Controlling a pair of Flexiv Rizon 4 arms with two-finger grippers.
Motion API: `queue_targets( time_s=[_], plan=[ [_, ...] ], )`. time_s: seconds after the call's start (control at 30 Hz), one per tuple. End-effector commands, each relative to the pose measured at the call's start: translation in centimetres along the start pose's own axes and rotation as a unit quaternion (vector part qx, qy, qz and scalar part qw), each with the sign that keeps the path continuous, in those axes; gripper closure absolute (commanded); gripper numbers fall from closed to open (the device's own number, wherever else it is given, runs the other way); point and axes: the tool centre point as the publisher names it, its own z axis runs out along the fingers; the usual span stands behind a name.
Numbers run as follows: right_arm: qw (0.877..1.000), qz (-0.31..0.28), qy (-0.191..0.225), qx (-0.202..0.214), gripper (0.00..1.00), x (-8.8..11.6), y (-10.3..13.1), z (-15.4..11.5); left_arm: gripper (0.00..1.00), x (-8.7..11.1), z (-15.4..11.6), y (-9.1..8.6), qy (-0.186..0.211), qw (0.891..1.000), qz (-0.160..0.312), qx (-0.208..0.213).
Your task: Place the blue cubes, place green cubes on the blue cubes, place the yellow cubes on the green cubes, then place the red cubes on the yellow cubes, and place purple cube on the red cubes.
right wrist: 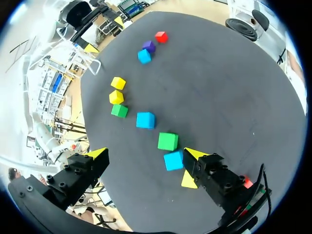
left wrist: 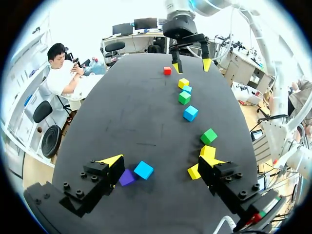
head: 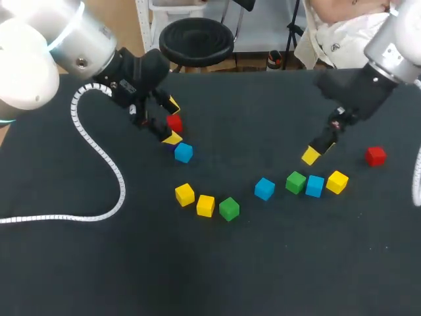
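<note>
Purple cube [left wrist: 126, 177]: sm., plain, solid-coloured.

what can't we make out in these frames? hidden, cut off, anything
Head view: the purple cube is hidden behind a finger of the left claw; only the wrist views show it.
Left wrist view: the red cube beside that claw does not show.
Right wrist view: a yellow cube is largely covered by a finger of the right claw.
</note>
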Motion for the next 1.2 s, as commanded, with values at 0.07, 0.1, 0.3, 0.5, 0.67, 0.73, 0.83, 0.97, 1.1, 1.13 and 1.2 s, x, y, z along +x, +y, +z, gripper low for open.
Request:
queue_targets(
  time_s=[0.07, 0.1, 0.3, 0.5, 0.67, 0.73, 0.83, 0.97, 1.1, 1.13, 1.2],
  plan=[
    [1.0, -0.001, -0.014, 0.01, 0.0, 0.8, 0.5, -1.1, 0.0, 0.1, -0.1, 0.0, 0.0, 1.0, 0.001, 0.0],
    [1.0, -0.002, -0.013, 0.011, 0.0, 0.6, 0.6, -1.3, 0.0, 0.1, -0.1, 0.0, 0.0, 1.0, 0.001, 0.0],
    [1.0, -0.012, 0.007, 0.02, 0.0, -0.1, 1.1, -1.2, 0.0, 0.1, -0.1, 0.0, 0.0, 1.0, 0.001, 0.0],
    [1.0, -0.011, 0.005, 0.025, 0.0, -0.7, 1.3, -1.4, 0.0, 0.1, -0.1, 0.0, 0.0, 1.0, 0.001, 0.0],
    [1.0, -0.004, 0.0, 0.023, 0.0, -1.0, 1.0, -1.3, 0.0, 0.1, -0.1, 0.0, 0.0, 1.0, 0.001, 0.0],
    [1.0, -0.003, 0.002, 0.02, 0.0, -1.2, 0.7, -1.1, 0.0, 0.1, -0.1, 0.0, 0.0, 1.0, 0.001, 0.0],
    [1.0, -0.014, 0.007, 0.019, 0.0, -1.8, 0.5, -0.9, 0.0, 0.1, -0.1, 0.0, 0.0, 1.0, 0.001, 0.0],
    [0.999, -0.045, 0.005, 0.022, 0.0, -2.5, 0.3, -0.6, 0.0, 0.1, -0.1, 0.0, 0.0, 1.0, 0.001, 0.0],
    [0.997, -0.068, -0.009, 0.026, 0.0, -1.9, 0.3, -0.1, 0.0, 0.1, -0.1, 0.0, 0.0, 1.0, 0.001, 0.0],
    [0.997, -0.073, -0.013, 0.027, 0.0, -1.6, 0.3, -0.1, 0.0, 0.1, -0.1, 0.0, 0.0, 1.0, 0.001, 0.0],
    [0.996, -0.081, -0.022, 0.025, 0.0, -1.1, 0.3, 0.0, 0.0, 0.1, -0.1, 0.0, 0.0, 1.0, 0.001, 0.0]
  ],
)
